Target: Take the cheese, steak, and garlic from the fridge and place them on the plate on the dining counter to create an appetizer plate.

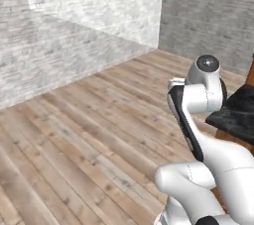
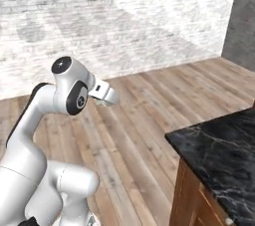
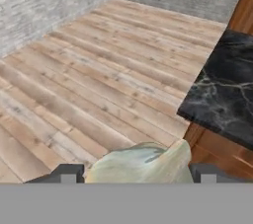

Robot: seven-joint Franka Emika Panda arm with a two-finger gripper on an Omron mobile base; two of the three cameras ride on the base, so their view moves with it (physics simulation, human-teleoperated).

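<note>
A pale garlic bulb [image 3: 141, 164] is being held in the pincer [image 3: 138, 172] in the hand view; bare floor [image 3: 74, 70] is lying open beside the tabletop [image 3: 225, 90] edge.

- The garlic [image 3: 141, 163], a pale cream bulb with faint greenish streaks and a small peak on its right side, sat low in the hand view between the two dark finger tips, which stood wide at either side of it, above the wooden floor.
- The dining counter [image 2: 224, 155] showed one corner of its black marble top with pale veins, lying level over a brown wood-panel front, off to the right of the arm; in the hand view that corner lay just beyond the garlic.
</note>
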